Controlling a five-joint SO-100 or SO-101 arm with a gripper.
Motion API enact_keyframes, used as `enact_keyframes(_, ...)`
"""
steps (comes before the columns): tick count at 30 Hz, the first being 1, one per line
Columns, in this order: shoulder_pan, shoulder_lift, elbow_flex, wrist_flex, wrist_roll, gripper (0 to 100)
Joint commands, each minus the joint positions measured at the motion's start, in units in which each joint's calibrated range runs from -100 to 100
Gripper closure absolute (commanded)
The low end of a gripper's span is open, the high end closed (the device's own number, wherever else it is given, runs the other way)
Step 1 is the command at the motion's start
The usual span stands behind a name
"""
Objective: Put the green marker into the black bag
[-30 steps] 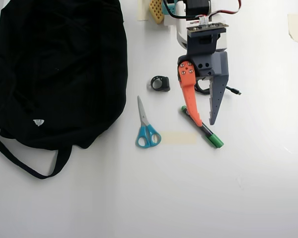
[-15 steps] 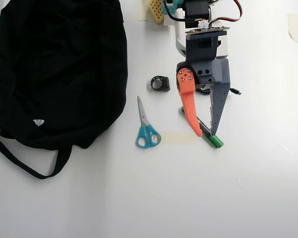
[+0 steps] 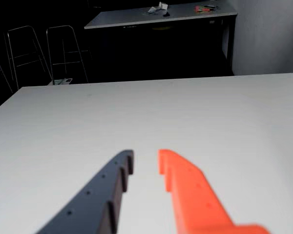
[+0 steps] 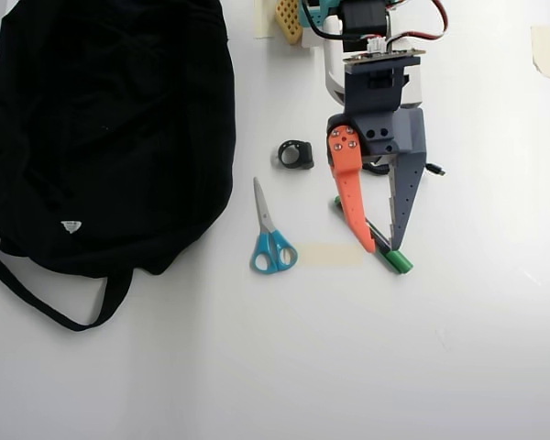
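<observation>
Marker — lying on the table under the gripper, its green end poking out past the fingertips; not yet lifted.
Gripper — jaws parted, holding nothing; the wrist view shows only bare table between them.
Bag — well apart, overhead-view left, beyond the scissors.
Remaining: grasp, carry, drop.

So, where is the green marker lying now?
In the overhead view the green marker lies on the table right of the scissors, slanted beneath the open gripper; the wrist view does not show it.
</observation>
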Motion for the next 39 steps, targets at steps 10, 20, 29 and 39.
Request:
enact_keyframes(10,-2.3,-1.7,-2.1,13.7,0.1,93)
enact_keyframes(20,-3.4,-1.7,-9.2,46.7,-0.1,93)
enact_keyframes(29,-3.5,-1.6,-9.7,60.7,-0.3,93)
enact_keyframes(39,-3.1,-1.7,-9.7,61.6,-0.3,93)
